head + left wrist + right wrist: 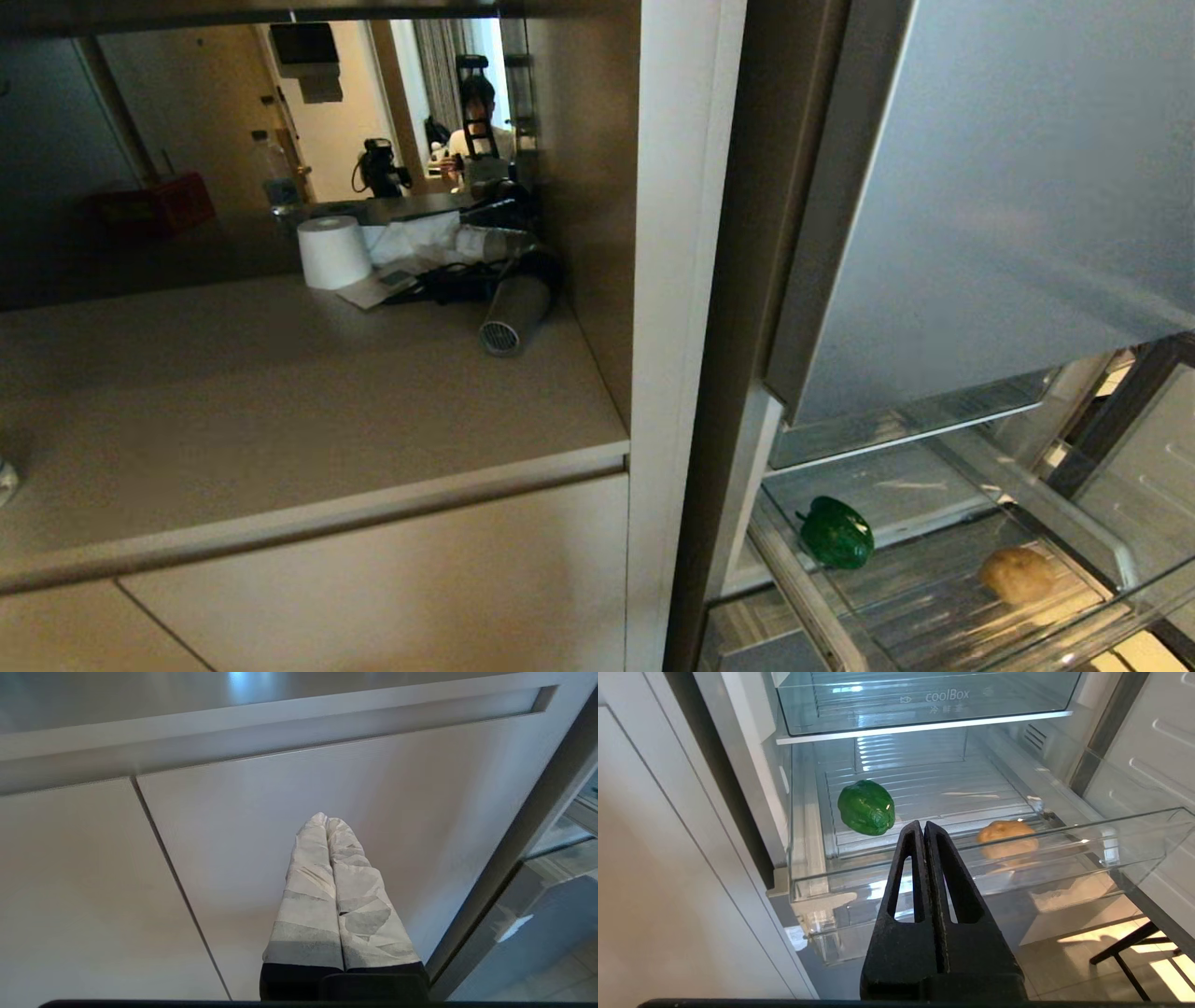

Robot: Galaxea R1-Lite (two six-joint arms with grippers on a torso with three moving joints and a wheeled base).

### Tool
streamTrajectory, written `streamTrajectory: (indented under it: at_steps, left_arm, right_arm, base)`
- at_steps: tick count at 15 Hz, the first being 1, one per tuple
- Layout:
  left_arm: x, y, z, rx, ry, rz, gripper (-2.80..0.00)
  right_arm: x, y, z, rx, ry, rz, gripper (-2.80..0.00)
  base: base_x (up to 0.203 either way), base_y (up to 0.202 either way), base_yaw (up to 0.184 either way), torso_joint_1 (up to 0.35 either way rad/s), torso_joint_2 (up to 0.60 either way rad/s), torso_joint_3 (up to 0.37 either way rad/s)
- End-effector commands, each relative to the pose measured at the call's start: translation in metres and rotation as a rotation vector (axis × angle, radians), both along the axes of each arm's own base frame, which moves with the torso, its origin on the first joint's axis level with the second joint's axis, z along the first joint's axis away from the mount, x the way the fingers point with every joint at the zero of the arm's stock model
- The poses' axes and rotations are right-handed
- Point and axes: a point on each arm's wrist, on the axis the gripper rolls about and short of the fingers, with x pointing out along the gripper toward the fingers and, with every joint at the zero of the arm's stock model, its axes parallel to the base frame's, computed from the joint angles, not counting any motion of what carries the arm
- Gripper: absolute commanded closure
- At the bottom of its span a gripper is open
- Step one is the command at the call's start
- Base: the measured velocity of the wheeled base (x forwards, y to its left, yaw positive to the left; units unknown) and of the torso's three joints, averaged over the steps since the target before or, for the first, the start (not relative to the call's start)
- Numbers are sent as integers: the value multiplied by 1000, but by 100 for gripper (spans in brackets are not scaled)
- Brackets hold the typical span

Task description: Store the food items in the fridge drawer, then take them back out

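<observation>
The black right gripper point(924, 828) hangs before the open fridge, jaws pressed together on nothing. Just beyond it stands the pulled-out transparent plastic fridge drawer point(924, 868) with its ribbed floor. Inside, the tan-brown oval potato point(1007, 839) lies near the front wall at about 2 o'clock from the gripper; the glossy dark-green bell pepper point(866, 807) sits farther back at 11 o'clock, well apart. The white-wrapped left gripper point(326, 823), jaws closed and empty, faces a pale cabinet door point(261, 826).

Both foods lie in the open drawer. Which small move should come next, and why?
Probably open the right gripper and reach toward the bell pepper. It is shut and empty before the fridge drawer, and the pepper lies well apart from the potato.
</observation>
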Motion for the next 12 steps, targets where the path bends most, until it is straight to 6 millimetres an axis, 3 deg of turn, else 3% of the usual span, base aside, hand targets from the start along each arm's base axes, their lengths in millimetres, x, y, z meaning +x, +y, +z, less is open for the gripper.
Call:
streamTrajectory:
  at_steps: [1,6,7,9,12]
  left_arm:
    - [1,0,-3,0,11,0,0]
    - [1,0,-3,0,10,0,0]
    - [1,0,-3,0,9,0,0]
    - [1,0,-2,0,8,0,0]
    - [1,0,-3,0,10,0,0]
  right_arm:
    - [0,0,0,-1,1,1,0]
    - [-3,0,8,-26,-8,-21,0]
    - [-5,-1,19,-28,5,-35,0]
    - [-8,-1,63,-11,52,-53,0]
    - [34,-2,107,33,321,-98,0]
  base:
    - [0,0,0,0,0,0]
    - [0,0,0,0,0,0]
    - [0,0,0,0,0,0]
    - [0,0,0,0,0,0]
    - [0,0,0,0,0,0]
